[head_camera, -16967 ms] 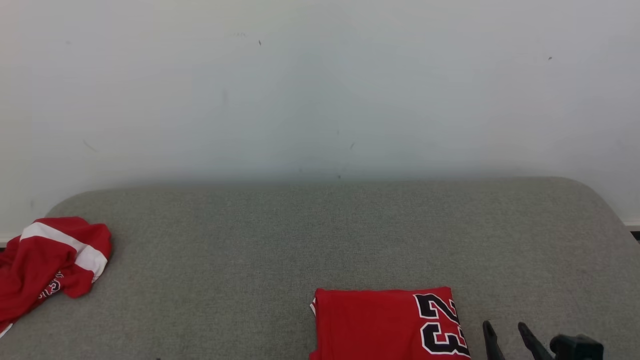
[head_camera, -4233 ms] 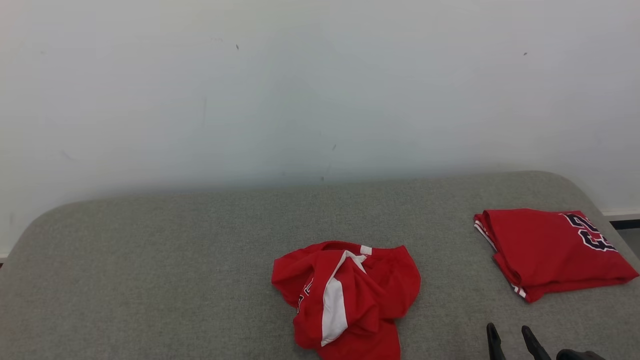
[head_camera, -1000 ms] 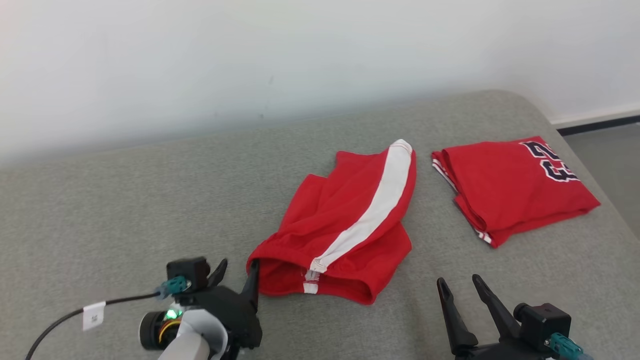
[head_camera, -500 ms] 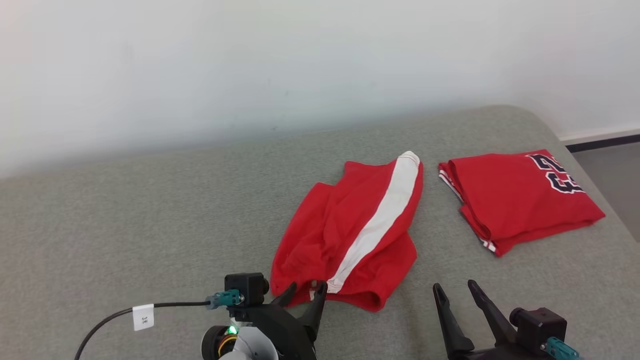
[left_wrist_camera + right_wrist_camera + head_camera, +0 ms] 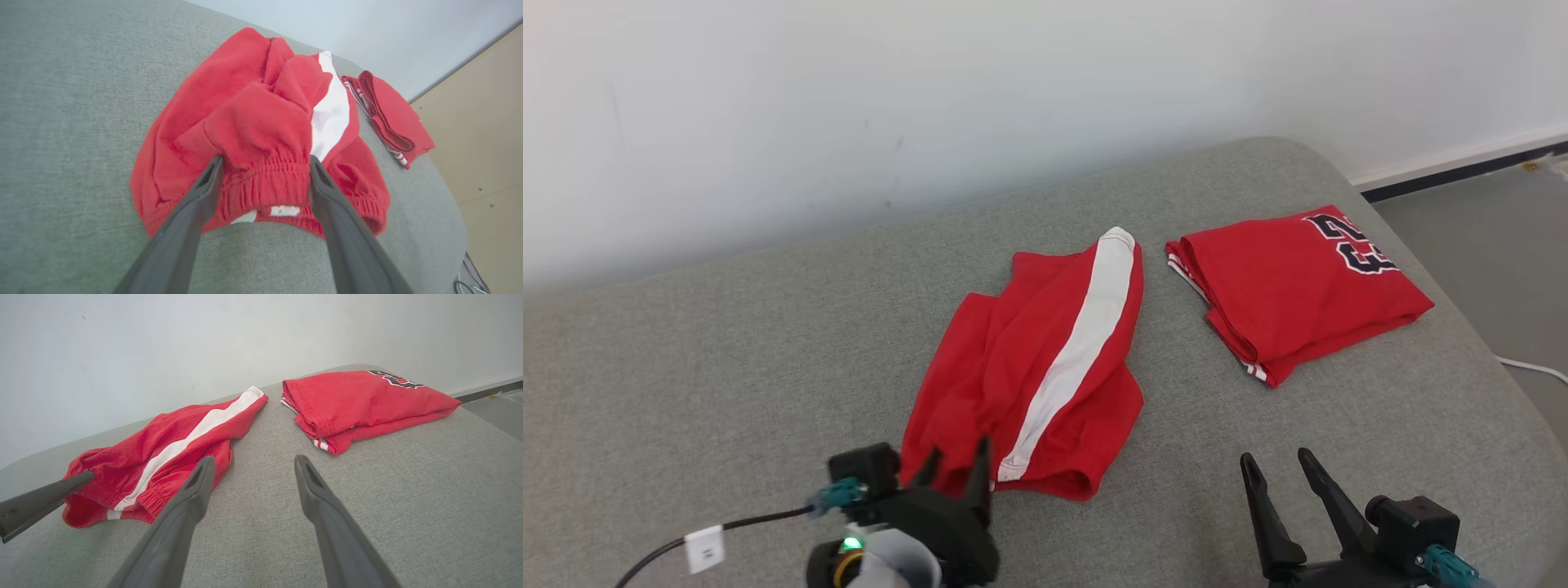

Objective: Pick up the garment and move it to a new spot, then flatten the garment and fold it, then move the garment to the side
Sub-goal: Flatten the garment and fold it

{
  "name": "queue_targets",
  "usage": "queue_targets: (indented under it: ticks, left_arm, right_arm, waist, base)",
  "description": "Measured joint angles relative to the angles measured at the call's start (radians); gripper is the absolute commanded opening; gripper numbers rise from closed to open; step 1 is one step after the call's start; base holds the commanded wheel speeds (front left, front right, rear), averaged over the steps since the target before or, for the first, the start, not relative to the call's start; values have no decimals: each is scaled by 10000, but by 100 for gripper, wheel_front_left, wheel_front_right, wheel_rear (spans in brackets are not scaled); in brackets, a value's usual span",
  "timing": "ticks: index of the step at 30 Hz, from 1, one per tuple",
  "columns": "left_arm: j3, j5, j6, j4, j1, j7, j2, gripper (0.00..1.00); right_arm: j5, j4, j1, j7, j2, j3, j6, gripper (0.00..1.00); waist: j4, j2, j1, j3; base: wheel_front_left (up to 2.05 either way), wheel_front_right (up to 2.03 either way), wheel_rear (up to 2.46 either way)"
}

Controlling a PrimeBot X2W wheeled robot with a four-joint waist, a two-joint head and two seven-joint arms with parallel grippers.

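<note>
A pair of red knit shorts with a white side stripe (image 5: pixel 1045 351) lies crumpled near the middle of the grey fabric-covered pad (image 5: pixel 727 343), its elastic waistband toward the robot. The left gripper (image 5: pixel 956 453) is at that waistband with its jaws apart. In the left wrist view a bunched fold of the waistband sits between the 2 dark fingers (image 5: pixel 204 192), and the cloth is not pinched. The right gripper (image 5: pixel 1276 457) hovers over bare pad to the right of the shorts, jaws apart and holding nothing. A folded red jersey with a black 23 (image 5: pixel 1290 286) rests just beside the shorts, at the pad's right end.
</note>
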Motion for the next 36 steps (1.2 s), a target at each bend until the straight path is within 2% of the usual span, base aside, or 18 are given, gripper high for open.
queue_targets:
  ticks: [7,13,16,20,24,28,36]
  left_arm:
    - [330,267,514,-52,-43,-591,702,100]
    - [326,362,805,-1114,558,-660,1168,100]
    - [10,418,836,-1766,971,-431,1162,100]
    - [-393,594,1122,-2575,1535,-291,1080,100]
    - [-1018,725,1120,-2934,1876,198,872,100]
    - [-1229,932,1187,-2552,1434,311,700,100]
    - [-1103,817,1104,-784,463,267,326,100]
  right_arm:
    - [-2,27,32,-2,0,-69,0,100]
    - [-31,-90,137,71,2,-86,0,100]
    - [-46,-132,175,98,0,-84,0,100]
    - [-58,-174,174,136,2,-17,0,100]
    - [-59,-247,173,151,0,-17,0,100]
    - [-59,-278,146,174,0,54,0,100]
    - [-21,-157,-16,86,2,134,0,100]
  waist:
    - [69,0,0,-73]
    - [391,0,0,-248]
    - [486,0,0,-306]
    - [469,0,-1,-311]
    - [382,0,-1,-235]
    - [229,0,0,-136]
    - [-273,0,0,110]
  base:
    - [0,0,0]
    - [0,0,0]
    - [0,0,0]
    - [0,0,0]
    - [0,0,0]
    - [0,0,0]
    - [0,0,0]
